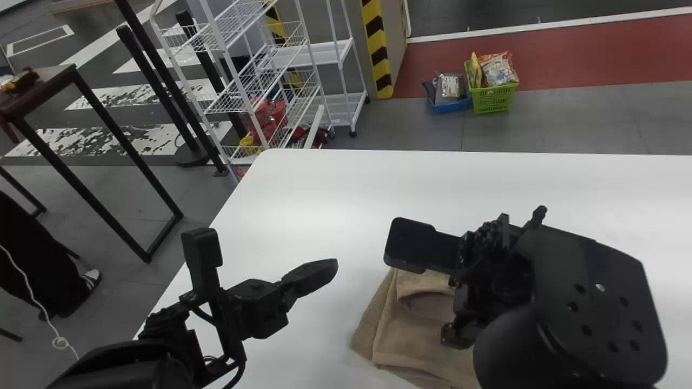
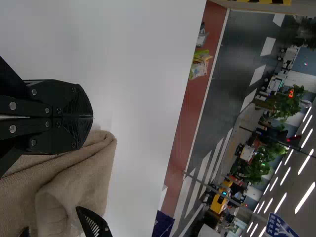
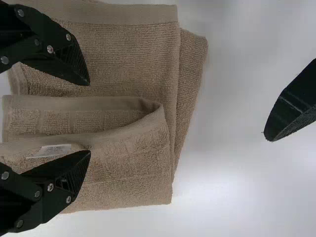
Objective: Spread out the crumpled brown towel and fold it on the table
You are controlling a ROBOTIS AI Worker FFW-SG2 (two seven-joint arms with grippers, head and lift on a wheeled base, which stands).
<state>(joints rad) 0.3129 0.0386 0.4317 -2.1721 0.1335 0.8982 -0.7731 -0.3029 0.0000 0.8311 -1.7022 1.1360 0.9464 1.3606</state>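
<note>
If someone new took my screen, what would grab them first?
Probably the brown towel, partly folded on the white table beneath the open right hand. Next, perhaps, the closed left hand to the towel's left. Beyond the table, the bright green basket on the floor would likely stand out.

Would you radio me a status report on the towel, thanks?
Left gripper shut, empty. Right gripper open over brown towel. Towel layered, one fold gaping. No obstacle on it.
</note>
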